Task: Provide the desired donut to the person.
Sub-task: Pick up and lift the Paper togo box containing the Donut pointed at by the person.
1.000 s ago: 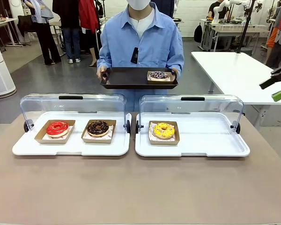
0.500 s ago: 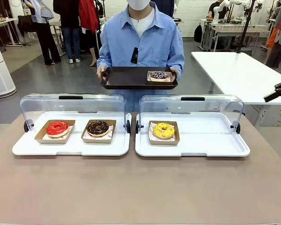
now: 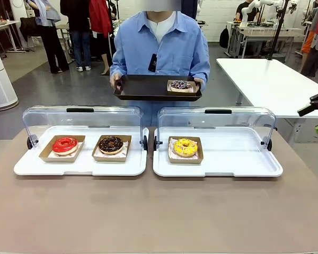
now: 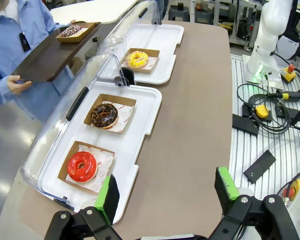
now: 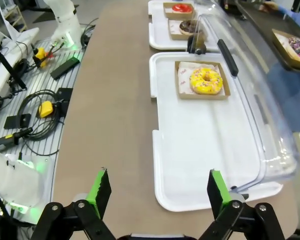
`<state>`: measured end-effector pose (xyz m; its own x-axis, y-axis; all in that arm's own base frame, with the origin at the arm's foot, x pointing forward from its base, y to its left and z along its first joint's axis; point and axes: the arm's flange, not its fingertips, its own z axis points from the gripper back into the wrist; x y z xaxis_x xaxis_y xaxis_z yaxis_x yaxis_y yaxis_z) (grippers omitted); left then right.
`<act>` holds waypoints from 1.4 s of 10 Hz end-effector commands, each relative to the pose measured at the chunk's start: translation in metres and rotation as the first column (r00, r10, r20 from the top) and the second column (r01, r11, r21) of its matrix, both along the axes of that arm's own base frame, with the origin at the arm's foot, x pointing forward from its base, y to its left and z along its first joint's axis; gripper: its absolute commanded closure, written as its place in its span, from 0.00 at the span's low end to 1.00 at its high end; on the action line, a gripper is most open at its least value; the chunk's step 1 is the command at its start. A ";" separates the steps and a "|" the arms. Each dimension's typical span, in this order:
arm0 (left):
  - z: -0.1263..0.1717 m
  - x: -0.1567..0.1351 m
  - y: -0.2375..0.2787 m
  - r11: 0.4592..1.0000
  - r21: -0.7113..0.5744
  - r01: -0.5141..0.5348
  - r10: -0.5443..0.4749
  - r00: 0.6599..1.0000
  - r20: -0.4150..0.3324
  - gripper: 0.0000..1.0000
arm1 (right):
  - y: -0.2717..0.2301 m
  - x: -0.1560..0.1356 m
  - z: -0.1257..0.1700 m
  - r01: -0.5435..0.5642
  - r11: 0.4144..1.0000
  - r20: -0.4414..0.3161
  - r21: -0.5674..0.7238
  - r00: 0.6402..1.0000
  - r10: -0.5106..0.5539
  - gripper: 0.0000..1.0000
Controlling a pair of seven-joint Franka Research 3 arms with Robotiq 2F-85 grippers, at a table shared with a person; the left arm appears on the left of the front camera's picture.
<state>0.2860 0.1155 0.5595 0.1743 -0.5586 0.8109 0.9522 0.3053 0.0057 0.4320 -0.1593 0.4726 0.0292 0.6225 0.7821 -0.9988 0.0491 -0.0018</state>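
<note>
- Left gripper: jaws released, spread wide, nothing between the pads. It hung above the near side of the table, looking over the left case.
- Right gripper: same, jaws apart and empty. It hung off the near end of the right case. In the front view it sat at the right edge, well apart from both cases.
- The person stood at the far side, holding a dark tray in both hands, above and behind the cases.
- A sprinkled donut in a card tray sat at the right end of that dark tray, just beside the person's hand.
- Left case: lid up, with a red donut and a chocolate donut side by side, each in its own card tray.
- Right case: lid up, yellow donut at its left end.
- My read: the sprinkled donut was the wanted one and was already delivered, so this was the tail end of the task.
- Nobody was pointing, so I couldn't tell whether another donut was wanted.
- Next move, if done: just keep both arms clear of the person.
- If another was wanted: the nearer arm would drop over that card tray and pinch its sides. It would then lift clear of the raised lid and carry it to the free left part of the dark tray.
</note>
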 end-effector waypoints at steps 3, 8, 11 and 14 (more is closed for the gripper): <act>0.001 0.000 0.001 1.000 -0.014 0.009 -0.009 1.000 0.013 0.00 | -0.001 -0.001 0.000 -0.008 1.000 -0.003 0.012 1.000 0.008 0.00; 0.001 0.000 0.001 1.000 -0.014 0.009 -0.009 1.000 0.013 0.00 | -0.003 -0.006 0.027 -0.229 0.907 0.225 0.354 0.962 0.155 0.00; 0.001 0.000 0.001 1.000 -0.014 0.009 -0.009 1.000 0.013 0.00 | 0.009 -0.012 0.034 -0.182 0.932 0.215 0.314 0.970 0.117 0.00; 0.001 0.000 0.001 1.000 -0.014 0.009 -0.009 1.000 0.013 0.00 | 0.009 -0.012 0.034 -0.182 0.932 0.215 0.314 0.970 0.117 0.00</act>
